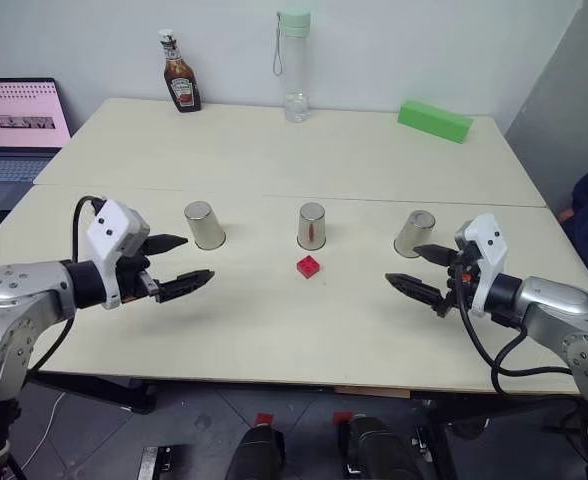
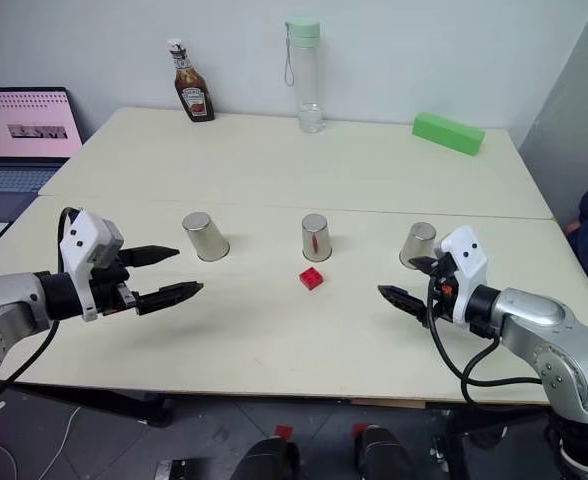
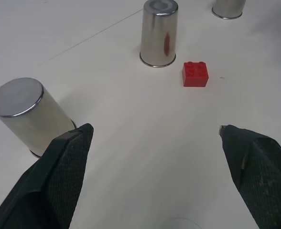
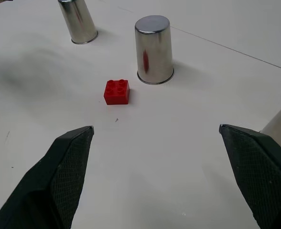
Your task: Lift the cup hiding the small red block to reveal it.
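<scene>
Pale cream table (image 1: 274,340) fills your working area, with a seam running across it beyond the cups. Nearest you, your left gripper (image 1: 179,263) hovers above the near left of the table, fingers spread wide and empty, pointing inward toward the centre. Your right gripper (image 1: 424,270) mirrors it on the near right, also parted and holding nothing. Between them, slightly farther out, the small red block (image 1: 308,266) lies uncovered, studs up. Just beyond it stands the middle cup (image 1: 312,226), upside down, with the block's red reflected on its side. A left cup (image 1: 204,224) and a right cup (image 1: 414,232) flank it in a row, each just past a gripper. Farthest back stand a ketchup bottle (image 1: 180,84), a clear water bottle (image 1: 294,66) and a long green block (image 1: 434,120); a laptop (image 1: 16,125) sits off to the left.
</scene>
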`<state>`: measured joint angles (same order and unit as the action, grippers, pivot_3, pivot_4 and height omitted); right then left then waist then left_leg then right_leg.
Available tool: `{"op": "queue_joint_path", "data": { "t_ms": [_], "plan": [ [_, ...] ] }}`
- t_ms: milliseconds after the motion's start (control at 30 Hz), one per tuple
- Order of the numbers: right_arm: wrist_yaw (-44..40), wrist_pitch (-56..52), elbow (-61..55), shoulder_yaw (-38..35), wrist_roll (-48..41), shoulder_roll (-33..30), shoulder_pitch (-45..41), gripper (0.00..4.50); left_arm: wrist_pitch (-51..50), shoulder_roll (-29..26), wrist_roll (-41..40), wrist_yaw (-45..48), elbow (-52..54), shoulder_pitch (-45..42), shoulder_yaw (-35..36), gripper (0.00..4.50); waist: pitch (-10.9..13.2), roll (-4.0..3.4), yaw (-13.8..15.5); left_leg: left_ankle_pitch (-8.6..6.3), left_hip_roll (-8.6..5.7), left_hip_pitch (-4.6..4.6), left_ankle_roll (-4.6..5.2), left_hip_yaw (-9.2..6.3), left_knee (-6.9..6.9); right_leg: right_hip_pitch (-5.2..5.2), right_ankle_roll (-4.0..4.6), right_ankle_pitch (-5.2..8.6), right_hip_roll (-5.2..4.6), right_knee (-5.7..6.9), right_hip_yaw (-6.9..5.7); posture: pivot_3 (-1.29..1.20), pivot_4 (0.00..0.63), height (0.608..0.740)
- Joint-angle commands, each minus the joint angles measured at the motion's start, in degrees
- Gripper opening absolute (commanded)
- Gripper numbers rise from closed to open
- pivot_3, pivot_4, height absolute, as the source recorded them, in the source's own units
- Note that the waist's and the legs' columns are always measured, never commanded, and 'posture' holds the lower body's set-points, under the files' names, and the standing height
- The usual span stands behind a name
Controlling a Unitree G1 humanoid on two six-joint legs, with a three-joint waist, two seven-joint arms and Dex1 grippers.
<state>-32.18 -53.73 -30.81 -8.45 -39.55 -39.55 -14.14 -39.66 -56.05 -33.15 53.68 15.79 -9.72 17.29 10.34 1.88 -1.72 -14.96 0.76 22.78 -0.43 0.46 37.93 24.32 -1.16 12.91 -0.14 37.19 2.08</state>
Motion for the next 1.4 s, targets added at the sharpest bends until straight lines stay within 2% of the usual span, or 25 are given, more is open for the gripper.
{"op": "queue_joint_path", "data": {
  "t_ms": [33, 533, 1100, 1400],
  "plan": [
    [-0.43, 1.28, -0.83, -1.65, -0.58, -0.42, -0.61, 4.47, 1.39, -1.12, 0.14, 1.49, 0.78, -0.13, 0.66, 4.50, 0.00, 0.00, 0.00, 0.00, 0.00, 0.00, 0.00, 0.00, 0.00, 0.00, 0.00, 0.00, 0.00, 0.00, 0.00, 0.00, 0.150, 0.740],
    [-0.67, 1.78, 0.33, -1.23, -0.22, -0.38, -1.17, 4.47, 0.53, -0.37, -0.39, 1.31, -0.95, -2.05, 0.80, 4.50, 0.00, 0.00, 0.00, 0.00, -0.01, 0.00, 0.00, 0.00, 0.00, 0.00, -0.02, -0.02, 0.00, 0.01, 0.00, 0.00, 0.150, 0.740],
    [-1.10, 3.41, 2.13, 1.48, 1.78, -0.13, -3.30, 4.47, 0.37, 0.41, -1.18, 0.30, 0.32, -1.24, 1.56, 4.50, 0.00, 0.00, 0.00, 0.00, 0.00, -0.01, 0.00, 0.00, 0.01, 0.00, -0.03, -0.02, 0.00, 0.03, 0.01, 0.00, 0.150, 0.740],
    [-2.55, 2.81, 2.41, 0.58, 0.74, -1.58, -3.66, 4.47, -0.22, 0.72, -1.99, -0.74, 2.42, 1.00, 3.04, 4.50, 0.00, 0.00, 0.00, 0.00, 0.00, 0.00, 0.00, -0.01, 0.01, 0.00, -0.03, -0.02, 0.00, 0.02, 0.00, 0.00, 0.150, 0.740]
  ]
}}
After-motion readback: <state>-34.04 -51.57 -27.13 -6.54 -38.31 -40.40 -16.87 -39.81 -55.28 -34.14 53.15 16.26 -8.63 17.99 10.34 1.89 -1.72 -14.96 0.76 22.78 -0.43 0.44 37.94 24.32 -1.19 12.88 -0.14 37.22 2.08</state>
